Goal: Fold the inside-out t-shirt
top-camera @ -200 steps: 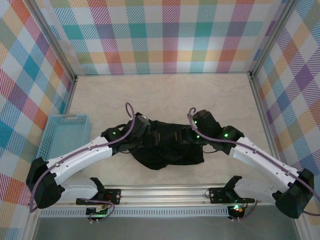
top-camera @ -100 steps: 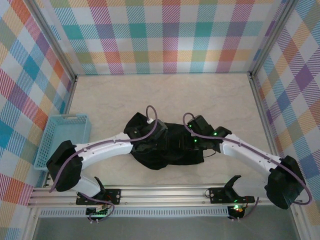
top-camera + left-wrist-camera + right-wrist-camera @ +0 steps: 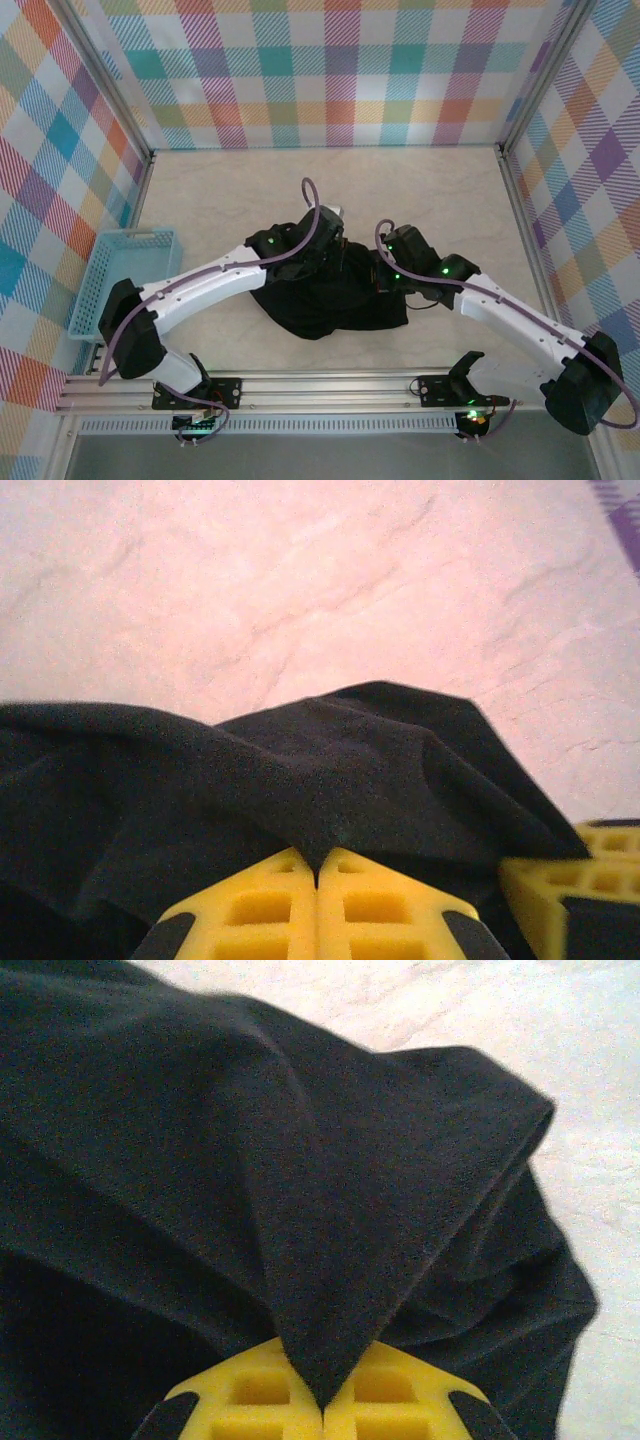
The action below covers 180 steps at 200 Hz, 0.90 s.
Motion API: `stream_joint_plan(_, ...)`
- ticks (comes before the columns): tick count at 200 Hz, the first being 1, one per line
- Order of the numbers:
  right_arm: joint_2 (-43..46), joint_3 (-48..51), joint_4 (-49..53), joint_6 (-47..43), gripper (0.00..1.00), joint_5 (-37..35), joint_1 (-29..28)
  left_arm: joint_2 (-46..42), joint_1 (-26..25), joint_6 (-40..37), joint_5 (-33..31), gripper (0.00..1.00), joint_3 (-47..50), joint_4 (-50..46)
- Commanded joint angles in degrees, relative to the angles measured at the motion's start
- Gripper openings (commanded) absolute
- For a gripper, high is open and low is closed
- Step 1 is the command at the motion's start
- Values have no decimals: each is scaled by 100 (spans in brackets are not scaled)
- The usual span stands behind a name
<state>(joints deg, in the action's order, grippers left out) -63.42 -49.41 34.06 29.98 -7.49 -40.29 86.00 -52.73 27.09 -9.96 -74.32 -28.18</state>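
Observation:
The inside-out t-shirt (image 3: 325, 300) is a limp black heap in the middle of the table, near the front. My left gripper (image 3: 322, 250) sits over its middle, shut on a pinched ridge of the black cloth (image 3: 330, 780); its yellow fingers (image 3: 260, 910) meet with fabric between them. Over the shirt's right side, my right gripper (image 3: 385, 275) is shut on a pointed fold of the t-shirt (image 3: 330, 1260) that runs down between its yellow fingers (image 3: 400, 1395). A piece of the other yellow gripper (image 3: 570, 880) shows at the left wrist view's right edge.
A light blue plastic basket (image 3: 130, 275) stands at the table's left edge. Checked walls (image 3: 330, 70) close in the back and both sides. Pale bare tabletop (image 3: 330, 185) lies behind the shirt. A metal rail (image 3: 320, 385) runs along the front by the arm bases.
The left arm has swung right and further back over the shirt, and both grippers now sit close together on the cloth. The right gripper shifted slightly, and the shirt's top edge is bunched up.

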Motion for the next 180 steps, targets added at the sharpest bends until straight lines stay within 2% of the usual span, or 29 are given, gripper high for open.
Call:
stream_joint_plan(1,84,-107,339,-142,0,-663,237,-572,52,-417,-342,0,-249,-179)
stream_joint_plan(18,192,-44,202,-147,0,-648,426,-792,52,-527,-453,0,-229,-172)
stream_joint_plan(33,254,-106,50,-278,0,-503,444,-862,61,-631,-281,0,-162,-120)
stream_joint_plan(41,272,-170,2,-337,11,-387,443,-865,61,-638,-228,0,-125,-109)
stream_joint_plan(53,307,-267,33,-310,33,-255,435,-872,61,-585,-232,0,-44,-84)
stream_joint_plan(66,403,-306,58,-195,43,-142,360,-903,60,-511,-239,0,63,-7)
stream_joint_plan(110,653,-288,-136,-49,49,-120,-584,-1003,60,-447,-21,0,478,251)
stream_joint_plan(127,562,-332,-353,-281,52,62,-611,-1097,60,-464,269,0,699,463)
stream_joint_plan(141,420,-403,-540,-585,59,147,-611,-1214,61,-460,448,0,899,626)
stream_joint_plan(180,-207,-746,-704,-1354,67,20,-601,-1476,52,-474,779,0,1304,911)
